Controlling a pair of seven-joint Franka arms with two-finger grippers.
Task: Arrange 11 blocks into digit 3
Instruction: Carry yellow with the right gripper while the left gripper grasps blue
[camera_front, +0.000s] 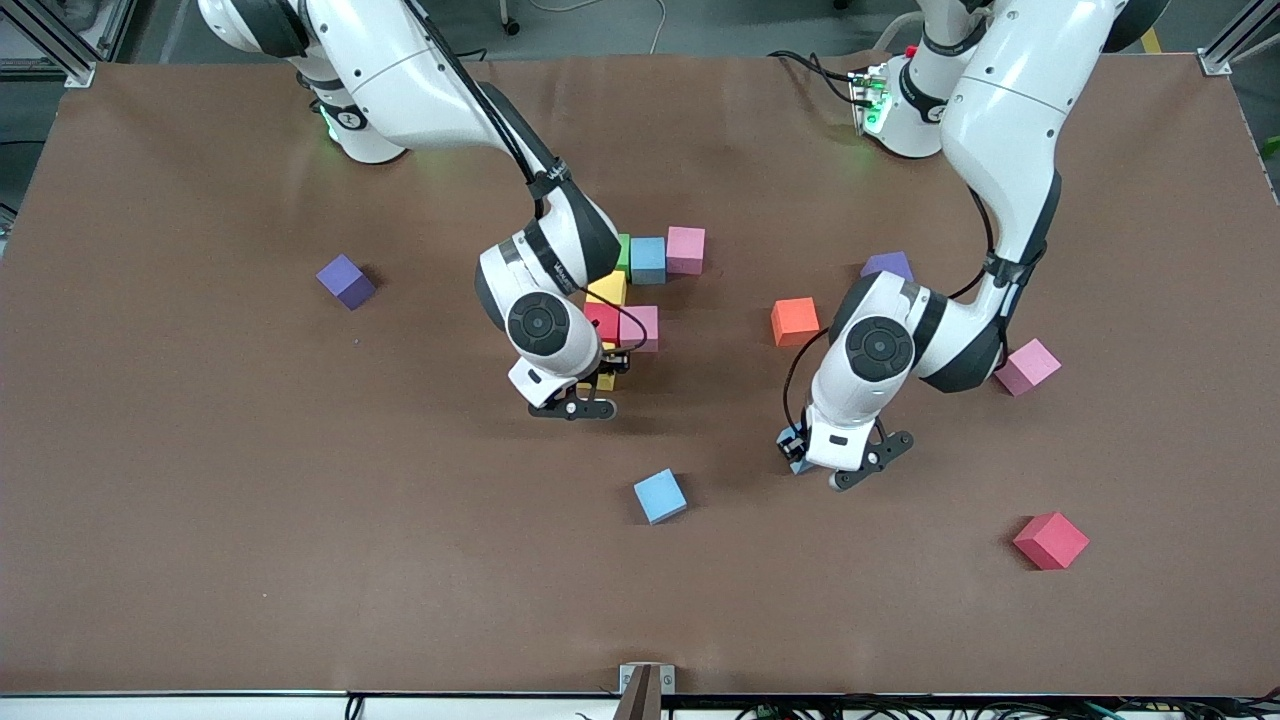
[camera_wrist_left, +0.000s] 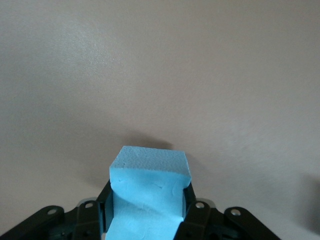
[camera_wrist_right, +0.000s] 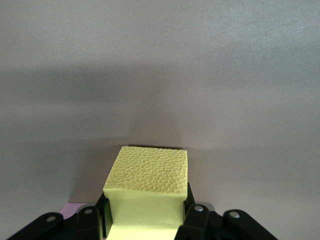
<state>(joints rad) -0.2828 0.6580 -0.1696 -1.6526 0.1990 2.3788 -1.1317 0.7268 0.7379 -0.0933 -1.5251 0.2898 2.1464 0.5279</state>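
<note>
the right gripper (camera_wrist_right: 145, 220) is clenching a yellow block (camera_wrist_right: 147, 187) just beside the part-built digit 3 (camera_front: 650, 290); the left gripper (camera_wrist_left: 146, 220) is clamping a blue block (camera_wrist_left: 147, 190) above the table (camera_front: 200, 450), so it should be carrying it to the digit.

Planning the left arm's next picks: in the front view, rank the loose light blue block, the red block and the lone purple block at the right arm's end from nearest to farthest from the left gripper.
From the left gripper, shut on a blue block:
1. Light blue block, beside it, toward the right arm's end.
2. Red block, toward the left arm's end, nearer the front camera.
3. Purple block, at the right arm's end.
</note>
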